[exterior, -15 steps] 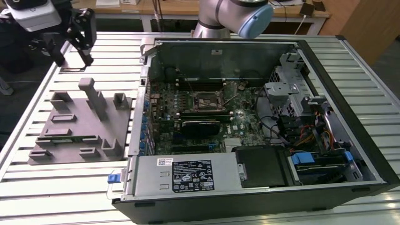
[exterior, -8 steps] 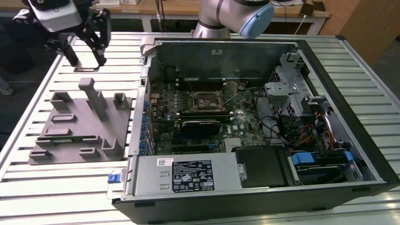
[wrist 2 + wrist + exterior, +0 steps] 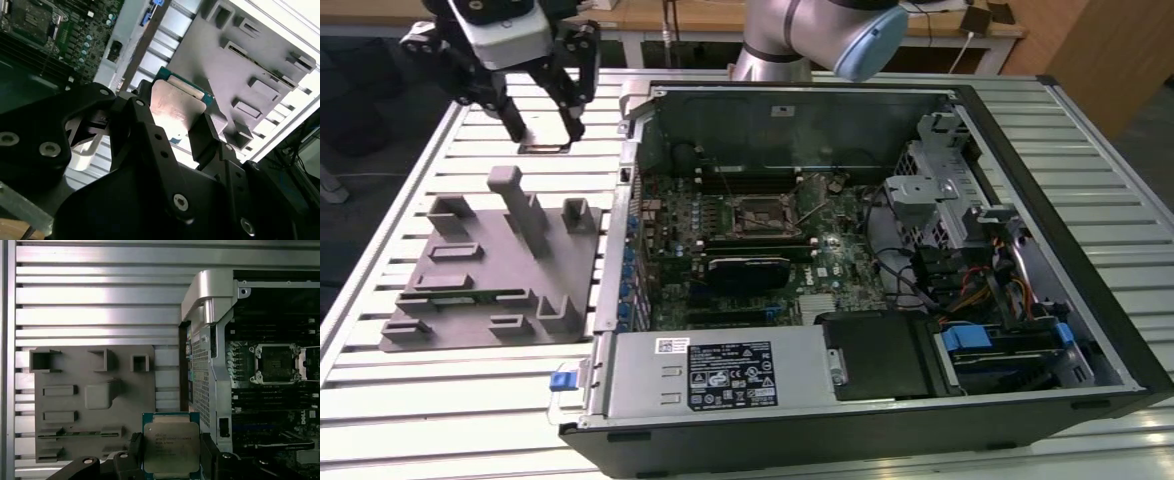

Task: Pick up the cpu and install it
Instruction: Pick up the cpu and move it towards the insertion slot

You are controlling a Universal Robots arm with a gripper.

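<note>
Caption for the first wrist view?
Claw grips the cpu over the slatted table, grey holder and open computer case in sight.

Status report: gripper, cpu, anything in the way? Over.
Gripper shut on cpu. Cpu in the air, near grey holder. Motherboard socket empty, nothing seen blocking.

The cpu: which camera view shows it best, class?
The first wrist view: the cpu shows its metal top squarely. The second wrist view shows it tilted, partly hidden; the exterior view, just a thin edge.
</note>
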